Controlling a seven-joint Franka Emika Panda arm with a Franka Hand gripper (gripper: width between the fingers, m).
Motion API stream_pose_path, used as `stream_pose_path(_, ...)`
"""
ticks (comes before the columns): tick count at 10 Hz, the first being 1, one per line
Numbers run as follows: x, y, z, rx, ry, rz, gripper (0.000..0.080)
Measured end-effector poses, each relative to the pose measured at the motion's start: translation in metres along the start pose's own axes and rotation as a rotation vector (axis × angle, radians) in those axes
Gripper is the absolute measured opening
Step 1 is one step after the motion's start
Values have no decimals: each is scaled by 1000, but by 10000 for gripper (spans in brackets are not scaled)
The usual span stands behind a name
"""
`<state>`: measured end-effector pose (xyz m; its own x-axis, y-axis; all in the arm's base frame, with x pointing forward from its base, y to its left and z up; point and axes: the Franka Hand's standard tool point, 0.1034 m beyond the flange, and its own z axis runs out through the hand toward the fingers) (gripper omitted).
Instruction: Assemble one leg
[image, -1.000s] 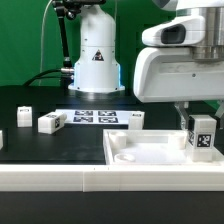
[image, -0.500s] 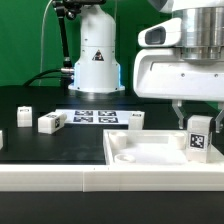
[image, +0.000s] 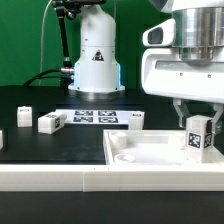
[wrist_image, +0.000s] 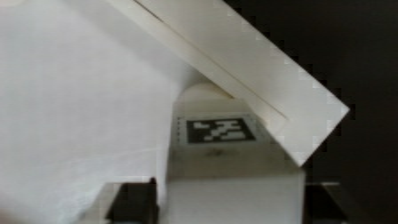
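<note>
My gripper (image: 197, 118) is opening around a leg (image: 198, 138), a white oblong block standing upright with its square tag facing the camera. The leg stands in the right end of the large white tray-like piece (image: 150, 158), close to its raised rim. In the wrist view the gripper (wrist_image: 231, 206) has the leg (wrist_image: 231, 165) between dark fingers (wrist_image: 135, 202), with the tag on its upper part. The tray's rim (wrist_image: 249, 70) runs diagonally just beyond it. Where the leg meets the tray floor is hidden.
Three more legs lie on the black table: one (image: 50, 122) and another (image: 22, 115) at the exterior view's left, one (image: 133, 119) behind the tray. The marker board (image: 92, 117) lies in the middle. The arm's white base (image: 97, 55) stands at the back.
My gripper has turned in place. The other parts have not moved.
</note>
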<state>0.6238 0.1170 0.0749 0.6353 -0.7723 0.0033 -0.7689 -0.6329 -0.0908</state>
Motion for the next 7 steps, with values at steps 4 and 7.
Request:
stream_pose_path(4,-3,0,1,-7,-4,-247,644)
stream_pose_path(7,-5,0,0,-37,-16,-619,649)
